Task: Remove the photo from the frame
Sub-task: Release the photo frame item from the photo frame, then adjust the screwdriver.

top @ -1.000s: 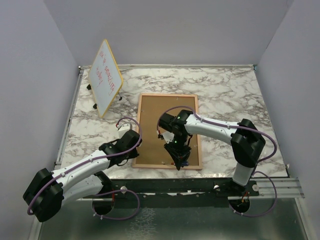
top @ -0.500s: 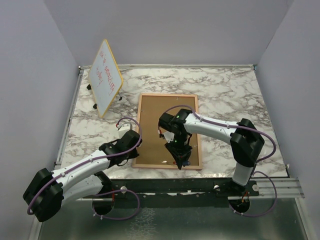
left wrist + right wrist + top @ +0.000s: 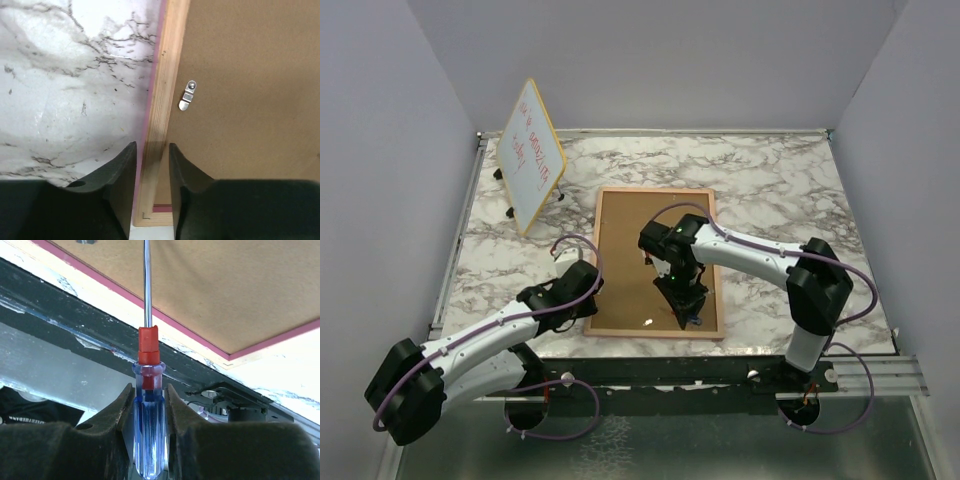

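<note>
Right wrist view: the right gripper [image 3: 148, 390] clamps a screwdriver [image 3: 148, 440], its shaft pointing over the near rail of the frame [image 3: 225, 290]. The frame lies face-down at the table's [image 3: 770, 180] near edge, hiding the photo. The left gripper [image 3: 151, 150] straddles the left rail; whether it grips, I cannot tell.

Face-down frame [image 3: 630, 250] fills mid-surface [image 3: 790, 190] by the near edge; whiteboard [image 3: 531, 155] blocks the far-left corner. Left end effector [image 3: 151, 147] pinches, I think, its left rail. Right end effector [image 3: 148, 390] with screwdriver [image 3: 148, 347] hangs over its near edge. Right side and far edge open.
</note>
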Available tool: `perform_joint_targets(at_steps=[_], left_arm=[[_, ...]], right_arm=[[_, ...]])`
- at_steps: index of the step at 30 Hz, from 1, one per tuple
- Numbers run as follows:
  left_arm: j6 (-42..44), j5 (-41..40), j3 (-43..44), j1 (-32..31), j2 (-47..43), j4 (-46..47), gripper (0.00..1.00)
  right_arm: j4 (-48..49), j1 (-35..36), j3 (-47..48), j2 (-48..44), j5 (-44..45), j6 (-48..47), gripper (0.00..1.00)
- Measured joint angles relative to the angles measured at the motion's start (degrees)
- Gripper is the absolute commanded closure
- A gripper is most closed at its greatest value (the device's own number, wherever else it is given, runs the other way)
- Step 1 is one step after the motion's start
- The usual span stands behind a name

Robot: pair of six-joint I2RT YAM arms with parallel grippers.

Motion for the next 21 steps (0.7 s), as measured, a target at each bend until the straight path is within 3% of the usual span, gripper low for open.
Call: perform_joint_targets(at_steps=[2, 5, 7, 9, 15, 21], left_arm=[[-0.8, -0.3, 0.1, 0.0, 0.0, -0.5, 0.45], [-1.6, -1.2, 1.2, 0.0, -0.3, -2.2, 0.34], [-2.1, -1.5, 2.6, 0.0, -0.6, -3.4, 0.19], [-2.2, -1.8, 4.2, 0.0, -1.0, -4.4, 0.11], [5.1, 0.6, 12.0, 0.1, -4.9, -5.6, 0.01], [21.6, 14.9, 24.5, 0.1, -6.8, -5.3, 0.01]], right_arm=[[0.1, 0.0, 0.0, -0.8, 1.1, 0.9, 0.99], [0.9, 0.0, -0.1, -2.6, 1.7, 2.3, 0.99], [2.4, 0.0, -0.3, -4.6, 1.7, 3.3, 0.99], [4.8, 0.0, -1.4, -7.5, 1.5, 4.1, 0.99], [14.9, 0.0, -8.2, -17.3, -2.9, 4.8, 0.99], [24.5, 0.0, -13.6, -24.3, -9.4, 5.7, 0.99]])
